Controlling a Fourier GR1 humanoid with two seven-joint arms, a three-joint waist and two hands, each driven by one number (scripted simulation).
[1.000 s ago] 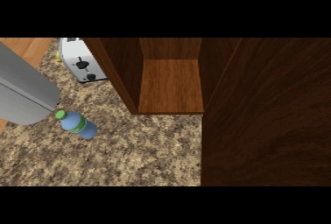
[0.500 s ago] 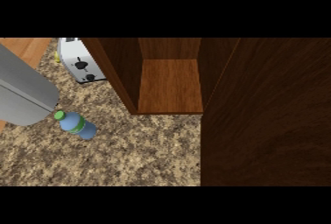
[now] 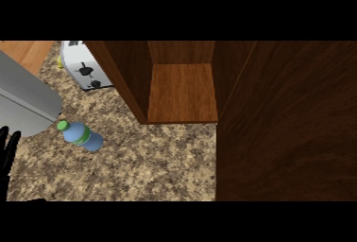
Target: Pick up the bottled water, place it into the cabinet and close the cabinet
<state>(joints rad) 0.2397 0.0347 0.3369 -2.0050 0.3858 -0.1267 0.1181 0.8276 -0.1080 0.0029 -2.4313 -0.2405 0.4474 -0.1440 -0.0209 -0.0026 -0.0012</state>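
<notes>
The water bottle (image 3: 82,136) is blue with a green cap and a green label band. It stands on the speckled stone counter (image 3: 140,170), left of the cabinet. The wooden cabinet (image 3: 182,92) is open, with a bare shelf inside. Its dark door (image 3: 286,123) is swung out and fills the right side of the view. Black fingers of my left hand (image 3: 7,151) show at the left edge, straight and pointing up. They are a short way left of the bottle and not touching it. My right hand is out of view.
A white toaster (image 3: 83,71) stands at the back left beside the cabinet's side wall. A large grey shape (image 3: 24,104) reaches in from the left, just above the bottle's cap. Bare counter lies in front of the cabinet.
My left hand's fingers have come into view at the left edge. The bottle and the cabinet door have not moved.
</notes>
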